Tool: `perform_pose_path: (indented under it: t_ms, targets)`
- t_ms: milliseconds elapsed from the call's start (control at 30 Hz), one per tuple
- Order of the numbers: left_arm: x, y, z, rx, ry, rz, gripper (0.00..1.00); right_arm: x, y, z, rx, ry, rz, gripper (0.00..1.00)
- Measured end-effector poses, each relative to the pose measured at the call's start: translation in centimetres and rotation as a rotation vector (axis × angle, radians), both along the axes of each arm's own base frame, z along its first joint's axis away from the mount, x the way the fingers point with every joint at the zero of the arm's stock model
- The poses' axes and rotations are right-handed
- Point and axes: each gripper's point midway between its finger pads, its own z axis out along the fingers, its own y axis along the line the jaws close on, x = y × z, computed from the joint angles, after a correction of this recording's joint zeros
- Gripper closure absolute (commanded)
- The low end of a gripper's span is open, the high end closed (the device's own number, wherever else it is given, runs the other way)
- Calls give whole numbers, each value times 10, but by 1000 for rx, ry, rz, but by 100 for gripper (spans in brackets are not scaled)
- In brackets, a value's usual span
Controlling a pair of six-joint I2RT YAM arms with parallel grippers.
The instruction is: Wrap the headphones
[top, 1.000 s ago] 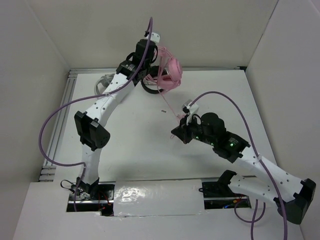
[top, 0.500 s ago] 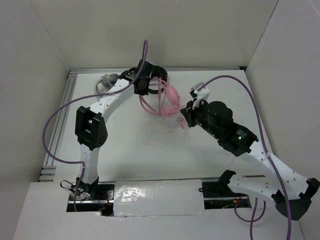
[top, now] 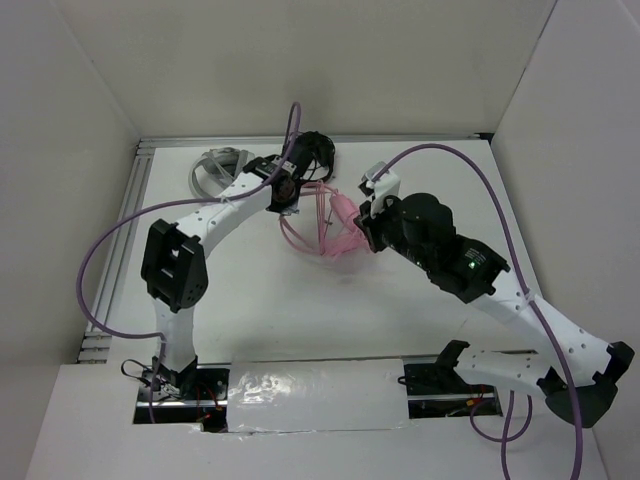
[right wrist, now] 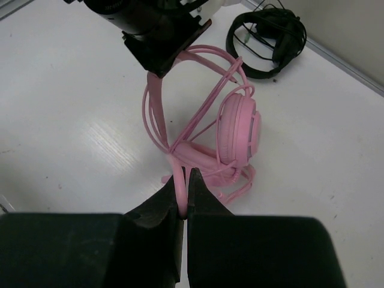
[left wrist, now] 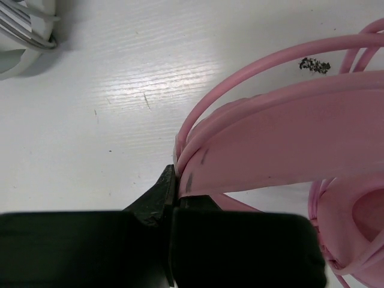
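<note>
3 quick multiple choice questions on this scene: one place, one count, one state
1. Where do the black headphones lie?
A) at the far side, beyond the pink headphones
B) beside the arm bases
C) under the pink ones

2. How many headphone sets show?
A) one
B) two
C) three

3. The left gripper is:
A) open over bare table
B) shut on the pink headband
C) holding the black set

Answers:
1 A, the right wrist view shows them past the pink set.
2 C, pink, black and grey-white headphones.
3 B, the left wrist view shows it pinching the band.
</note>
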Motion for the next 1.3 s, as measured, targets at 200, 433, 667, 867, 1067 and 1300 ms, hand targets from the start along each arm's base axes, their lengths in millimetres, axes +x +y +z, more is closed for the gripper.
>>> perform_pose_path:
  t_ms: [200, 433, 667, 867, 1067, 1300]
  targets:
    - [-25, -6, -19, -12, 21, -57, 100, 11, -10, 4, -59, -61, -54, 100]
    - [-87, -23, -17, -41, 20, -227, 100, 37, -15, -14, -212, -88, -111, 100]
    - [-109, -27, -4, -93, -17, -274, 100, 61, -24, -19, -216, -83, -125, 100]
    - [-122, -25, 8, -157, -54, -298, 100, 71, -24, -23, -156, -47, -48, 99]
    - [-145, -39, 28, -243, -101, -415, 100, 83, -4, -53, -129, 41, 77, 99]
    - [-153, -47, 31, -261, -100, -466, 100, 84, 6, -65, -101, 81, 146, 100]
